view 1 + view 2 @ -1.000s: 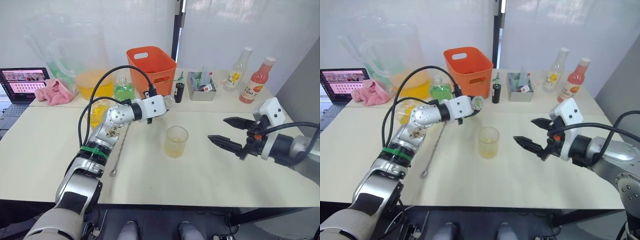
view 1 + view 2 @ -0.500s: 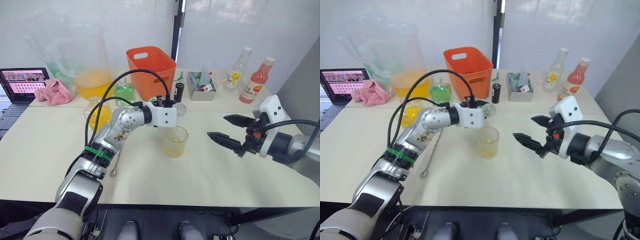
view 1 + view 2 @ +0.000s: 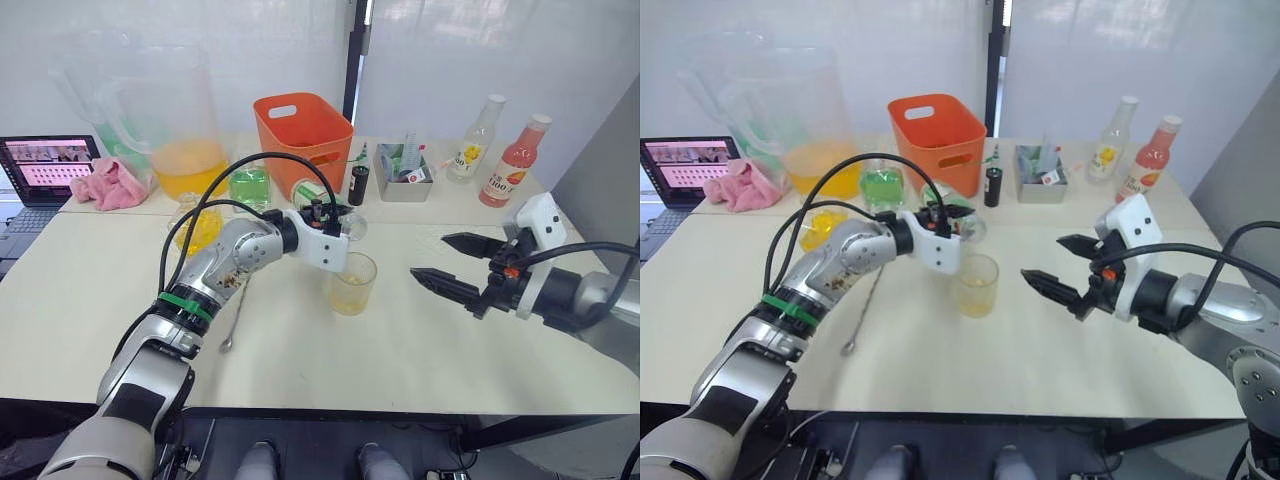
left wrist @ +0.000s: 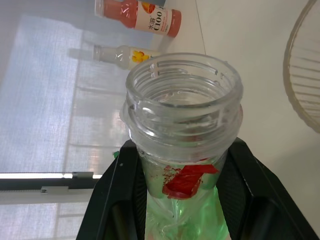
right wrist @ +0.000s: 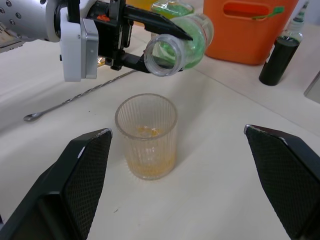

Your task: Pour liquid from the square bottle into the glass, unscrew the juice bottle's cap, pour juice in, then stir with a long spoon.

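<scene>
While the left gripper point(image 3: 335, 215) clamps its fingers on the neck of the green bottle point(image 5: 181, 41), the step in hand is judged to be the pour into the glass point(image 3: 352, 283); the bottle lies tipped near horizontal, cap off, mouth just above and beside the glass rim on the far side; no stream is visible leaving the mouth.

To do it well, the mouth should be brought squarely over the rim before tilting further; the tilt should increase slowly, since green liquid sits low in the body and may surge; the glass stands free on the table point(image 3: 420, 350) and must not be knocked.

Largest to smallest, relative to that hand: the right gripper point(image 3: 455, 265), fingers spread wide and empty, waits well apart on the glass's other side; the glass, holding a shallow yellowish layer, stands just below the bottle mouth; the long spoon point(image 3: 236, 312) lies flat on the table beneath the left forearm.
</scene>
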`<control>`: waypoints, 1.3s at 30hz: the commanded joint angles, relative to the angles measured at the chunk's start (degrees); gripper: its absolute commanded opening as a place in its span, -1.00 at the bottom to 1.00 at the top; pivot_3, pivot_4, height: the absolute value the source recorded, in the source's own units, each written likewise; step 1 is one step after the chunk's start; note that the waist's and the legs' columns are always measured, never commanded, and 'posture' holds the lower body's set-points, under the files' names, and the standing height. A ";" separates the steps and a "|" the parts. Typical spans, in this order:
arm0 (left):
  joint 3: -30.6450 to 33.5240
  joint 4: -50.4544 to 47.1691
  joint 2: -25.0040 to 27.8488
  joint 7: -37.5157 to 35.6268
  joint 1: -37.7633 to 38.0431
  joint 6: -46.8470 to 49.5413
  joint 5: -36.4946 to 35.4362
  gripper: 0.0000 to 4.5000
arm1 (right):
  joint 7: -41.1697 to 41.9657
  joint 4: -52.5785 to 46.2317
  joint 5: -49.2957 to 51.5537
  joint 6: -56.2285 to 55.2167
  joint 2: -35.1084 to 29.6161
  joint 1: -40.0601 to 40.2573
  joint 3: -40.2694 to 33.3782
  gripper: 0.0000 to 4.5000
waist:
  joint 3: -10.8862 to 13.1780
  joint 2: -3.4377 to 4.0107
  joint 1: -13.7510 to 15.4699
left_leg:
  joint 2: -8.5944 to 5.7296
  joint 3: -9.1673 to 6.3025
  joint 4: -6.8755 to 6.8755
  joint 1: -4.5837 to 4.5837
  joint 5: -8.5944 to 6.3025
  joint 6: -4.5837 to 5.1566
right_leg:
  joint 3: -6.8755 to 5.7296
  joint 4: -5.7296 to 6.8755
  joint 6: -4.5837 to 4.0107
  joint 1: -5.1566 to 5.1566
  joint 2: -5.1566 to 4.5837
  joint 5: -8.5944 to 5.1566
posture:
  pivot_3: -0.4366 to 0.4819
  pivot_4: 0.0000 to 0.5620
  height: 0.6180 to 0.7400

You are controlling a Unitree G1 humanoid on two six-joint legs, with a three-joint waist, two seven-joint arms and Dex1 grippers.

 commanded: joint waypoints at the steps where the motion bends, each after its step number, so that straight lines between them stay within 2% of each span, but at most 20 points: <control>1: 0.25 -1.82 0.57 3.62 -1.28 -2.73 1.86 -0.37 | 0.49 -1.35 1.10 0.23 -1.54 0.32 -1.03 0.99 | 0.00 0.00 0.01 | 0.00 0.00 0.00 0.00 0.00 0.00 | 0.00 0.00 0.00 0.00 0.00 0.00 | -0.05 -0.47 1.00; 12: -0.34 -0.37 1.11 6.59 -0.76 -4.85 4.42 -0.37 | 3.85 -2.10 1.27 -0.56 -4.64 4.46 -1.69 0.99 | 0.00 0.00 -0.01 | 0.00 -0.01 0.02 0.00 0.00 0.00 | 0.00 0.02 0.00 0.01 0.00 0.01 | -0.05 -0.47 1.00; 23: -1.33 -1.19 1.58 10.92 -0.53 -5.60 9.55 -0.37 | 4.15 -1.93 0.42 -1.19 -4.69 5.32 -1.69 0.99 | 0.00 0.00 0.04 | 0.00 0.00 0.07 0.00 0.00 0.00 | 0.00 0.04 0.01 0.02 0.00 0.02 | -0.05 -0.47 1.00; 39: -1.90 -1.50 1.27 11.63 -0.45 -5.45 10.59 -0.37 | 4.45 -1.83 -0.15 -1.40 -4.63 5.30 -1.49 0.99 | 0.00 0.00 0.04 | -0.01 -0.01 0.09 0.00 0.01 0.00 | 0.00 0.06 0.02 0.02 0.00 0.02 | -0.05 -0.47 1.00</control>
